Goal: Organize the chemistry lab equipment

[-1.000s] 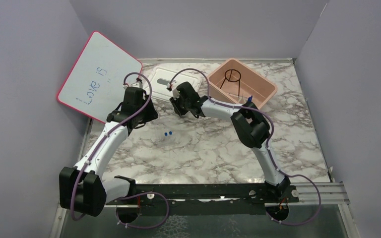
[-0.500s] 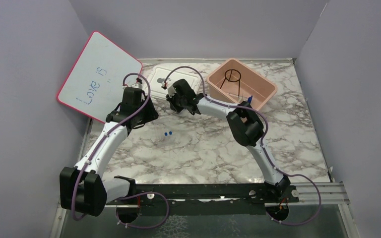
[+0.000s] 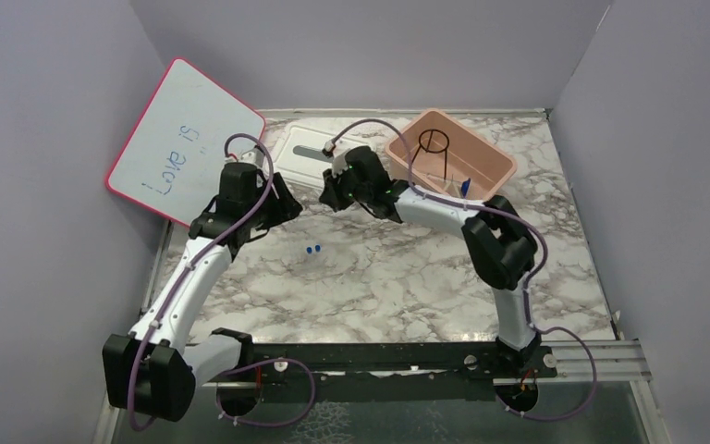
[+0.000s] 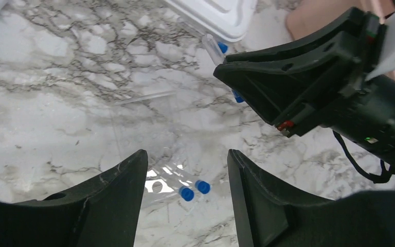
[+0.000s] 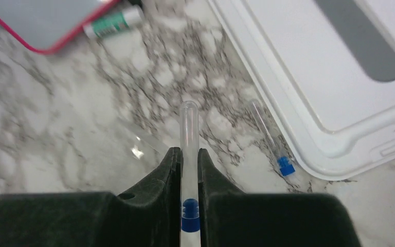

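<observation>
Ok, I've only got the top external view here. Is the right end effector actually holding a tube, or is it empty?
Observer: It's holding one. The right end effector is shut on a clear test tube, with the blue cap back between its fingers.
Operator: Any other tubes near it?
Observer: Yes, a second capped tube lies on the marble tabletop beside the edge of the white lid.
Operator: And the left side?
Observer: The left end effector is open. Its camera shows two blue-capped tubes lying side by side on the marble ahead of it.
</observation>
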### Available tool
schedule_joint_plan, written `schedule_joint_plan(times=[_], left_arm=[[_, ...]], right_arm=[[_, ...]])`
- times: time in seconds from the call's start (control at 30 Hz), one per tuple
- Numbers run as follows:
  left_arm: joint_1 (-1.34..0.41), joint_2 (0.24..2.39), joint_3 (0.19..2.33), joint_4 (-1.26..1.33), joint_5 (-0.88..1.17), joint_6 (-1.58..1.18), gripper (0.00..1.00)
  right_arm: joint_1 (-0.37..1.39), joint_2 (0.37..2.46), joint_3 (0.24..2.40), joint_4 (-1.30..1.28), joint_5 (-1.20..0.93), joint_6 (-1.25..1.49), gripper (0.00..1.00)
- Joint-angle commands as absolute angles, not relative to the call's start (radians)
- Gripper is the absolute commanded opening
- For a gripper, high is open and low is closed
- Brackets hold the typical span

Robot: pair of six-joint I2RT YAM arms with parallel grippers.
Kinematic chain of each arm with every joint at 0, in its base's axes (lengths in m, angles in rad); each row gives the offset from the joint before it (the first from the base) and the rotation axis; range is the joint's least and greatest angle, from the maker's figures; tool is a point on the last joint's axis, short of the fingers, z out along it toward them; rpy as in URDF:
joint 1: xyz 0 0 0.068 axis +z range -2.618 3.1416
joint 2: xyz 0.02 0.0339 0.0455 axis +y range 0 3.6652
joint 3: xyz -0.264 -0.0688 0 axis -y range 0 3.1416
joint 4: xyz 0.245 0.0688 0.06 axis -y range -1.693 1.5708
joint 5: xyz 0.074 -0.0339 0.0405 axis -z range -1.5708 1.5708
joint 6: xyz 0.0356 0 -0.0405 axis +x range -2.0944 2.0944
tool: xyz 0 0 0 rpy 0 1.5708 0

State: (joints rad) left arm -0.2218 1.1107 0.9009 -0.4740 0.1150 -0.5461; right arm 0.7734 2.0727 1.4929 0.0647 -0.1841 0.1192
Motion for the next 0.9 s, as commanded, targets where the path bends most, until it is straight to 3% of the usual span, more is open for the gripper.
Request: schedule_joint_plan(times=[0.0,0.23,0.47,0.87], left_arm=[[-0.215,1.048,0.923,-0.359,0.271,-0.585,0.63],[-0.215,1.027,0.887,-0.121,0.457,-0.716,0.71],[-0.216,1.021,0.773,0.254,0.614,-0.94,0.78],[-0.223,0.962,0.702,0.322,0.584,-1.032,0.74]], right_arm=[[0.781,1.885,1.407,0.326,-0.197,0.339,0.07],[0.78,1.686,1.281,0.455,-0.093,0.744,0.08],[0.779,1.61,1.251,0.381,-0.037,1.019,0.08],[0.777,1.595,1.224,0.344,-0.041,1.152,0.08]])
